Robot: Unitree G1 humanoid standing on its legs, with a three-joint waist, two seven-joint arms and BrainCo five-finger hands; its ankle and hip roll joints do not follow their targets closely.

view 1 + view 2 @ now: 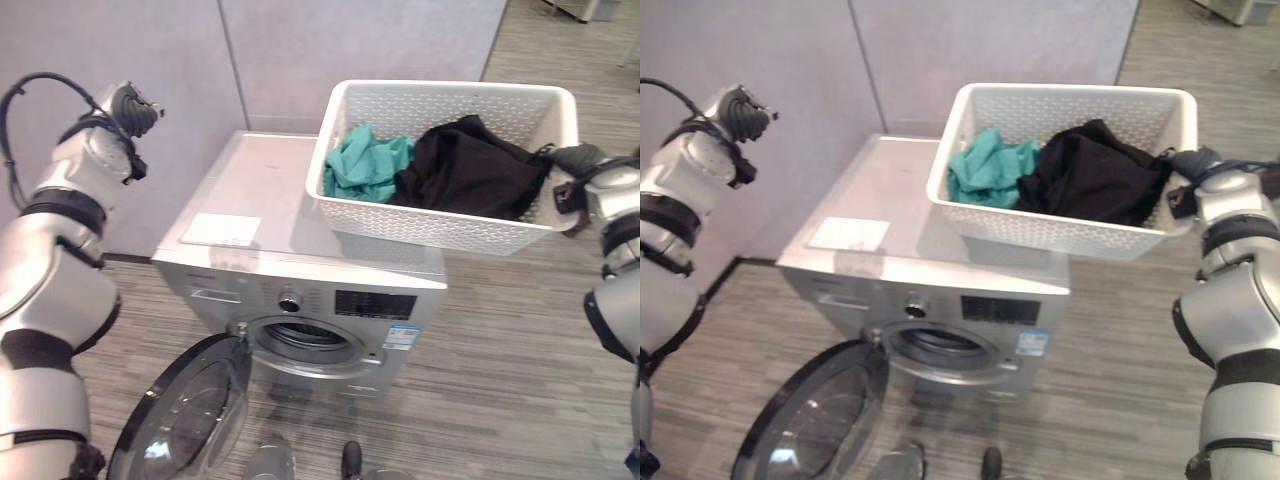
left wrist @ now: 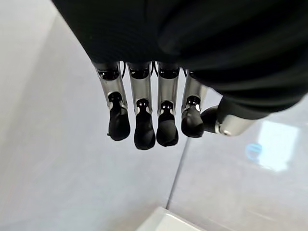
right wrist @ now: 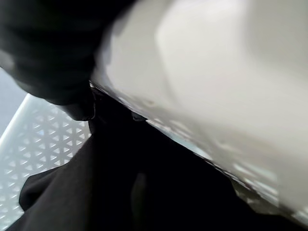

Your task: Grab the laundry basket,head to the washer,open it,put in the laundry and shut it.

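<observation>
On washer (image 1: 300, 260) top: basket (image 1: 440, 160), door (image 1: 185, 415) open at 7.
We grip basket rim w/ R hand (image 1: 572, 165) at 3; L hand (image 2: 149, 120) raised at 10, fingers curled, together.

No legible text; washer (image 1: 300, 290) panel print unreadable.

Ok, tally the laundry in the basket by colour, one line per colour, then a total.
Teal cloth: 1
Black cloth: 1
Total: 2 pieces showing in the white basket, which the right hand holds by its end; anything buried beneath them can't be seen.
</observation>
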